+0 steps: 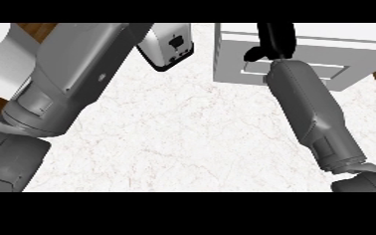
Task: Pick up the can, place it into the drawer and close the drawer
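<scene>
A white drawer unit (345, 62) stands at the counter's back right, its front panel with a recessed handle (249, 68) facing me. The front looks flush with the box. My right hand (276, 39) lies over the unit's top and front, its fingers stretched straight away from me and the thumb (253, 54) hanging down by the front's upper edge. It holds nothing that I can see. My left forearm (73, 74) rises along the left side and leaves the picture at the top, so the left hand does not show. No can shows anywhere.
A silver toaster-like appliance (167, 46) with black slots stands at the back centre, close to my left forearm. White marble counter (191, 129) spreads between the arms. A strip of wood (35, 30) shows at the upper left.
</scene>
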Available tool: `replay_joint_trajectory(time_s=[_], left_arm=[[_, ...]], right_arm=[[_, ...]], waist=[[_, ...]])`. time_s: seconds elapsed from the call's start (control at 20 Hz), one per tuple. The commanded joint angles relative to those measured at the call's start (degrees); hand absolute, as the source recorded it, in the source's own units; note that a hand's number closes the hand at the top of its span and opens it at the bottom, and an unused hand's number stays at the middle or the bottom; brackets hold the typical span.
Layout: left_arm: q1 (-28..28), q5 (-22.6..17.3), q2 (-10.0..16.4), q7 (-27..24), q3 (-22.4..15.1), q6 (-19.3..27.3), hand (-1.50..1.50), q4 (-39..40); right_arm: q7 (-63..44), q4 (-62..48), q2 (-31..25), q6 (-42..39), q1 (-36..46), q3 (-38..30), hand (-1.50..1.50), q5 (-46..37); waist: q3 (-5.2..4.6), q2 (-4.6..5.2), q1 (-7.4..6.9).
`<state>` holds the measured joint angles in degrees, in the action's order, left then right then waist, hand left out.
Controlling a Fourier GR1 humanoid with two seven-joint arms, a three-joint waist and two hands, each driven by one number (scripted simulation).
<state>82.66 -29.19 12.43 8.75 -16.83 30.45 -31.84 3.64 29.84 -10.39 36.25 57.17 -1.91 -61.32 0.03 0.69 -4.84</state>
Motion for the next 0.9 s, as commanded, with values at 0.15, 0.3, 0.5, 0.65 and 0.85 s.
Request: replay_joint_trajectory(time_s=[0.15, 0.3, 0.5, 0.65, 0.85], left_arm=[[-3.2, 0.7, 1.6, 3.6, -1.2, -0.4, -1.5, -6.1], [-5.7, -0.2, 4.5, 3.2, -0.4, -3.2, -1.5, -8.8], [-8.0, 0.0, 5.5, 5.0, -0.5, -2.1, -1.5, -12.5], [-10.1, -0.1, 5.3, 5.1, -0.9, -2.1, -1.5, -14.4], [-13.4, 0.2, 7.6, 5.2, -1.2, -3.1, -1.5, -17.7]], right_arm=[[-0.4, -8.2, -1.6, 1.8, 9.3, -2.7, -1.5, -0.2], [1.1, -9.1, -1.9, 1.3, 11.2, -3.9, -1.5, 1.0], [5.0, -9.3, -0.5, 2.5, 10.9, -5.9, -1.5, 3.7], [8.7, -8.2, -0.4, -0.6, 13.1, -8.9, -1.5, 7.8], [8.9, -9.5, -0.3, -0.7, 14.3, -10.3, -1.5, 8.4]], waist=[[0.03, 0.38, -1.82], [0.02, 0.6, -2.54], [0.08, 0.36, -1.79], [0.11, 0.31, -1.78], [0.06, 0.07, -2.3]])
